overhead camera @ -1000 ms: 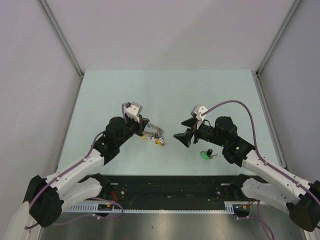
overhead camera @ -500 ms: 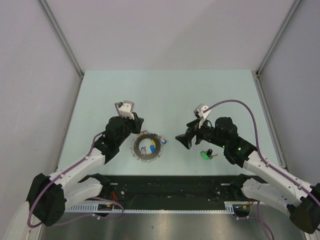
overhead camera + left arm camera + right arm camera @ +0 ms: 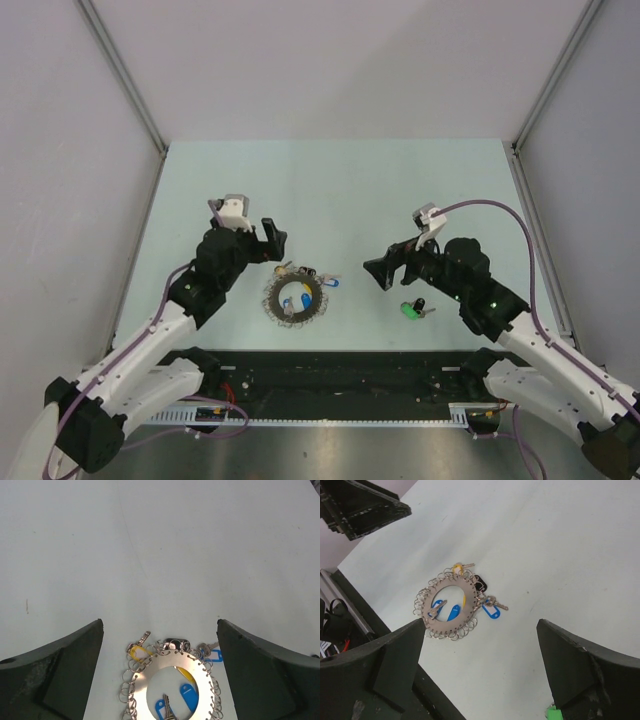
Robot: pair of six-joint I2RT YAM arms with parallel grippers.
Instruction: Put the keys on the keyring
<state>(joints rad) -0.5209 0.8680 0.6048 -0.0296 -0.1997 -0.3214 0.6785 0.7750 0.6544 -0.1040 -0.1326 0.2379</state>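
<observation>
Lab test cell (white enclosure walls (image 3: 330,70))

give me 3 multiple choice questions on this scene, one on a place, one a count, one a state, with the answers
1. Where is the green key?
A on the table near the right tool, apart from the keyring
B inside the keyring
C at the far edge of the table

2. How many blue key heads lie at the keyring?
A one
B three
C six

3. The left tool is:
A open and empty
B shut on the keyring
C shut on a key

Answers:
1 A, it lies with a black key by the right tool.
2 B, two show inside the ring's hole, one just outside.
3 A, its fingers stand wide apart with nothing between.
</observation>
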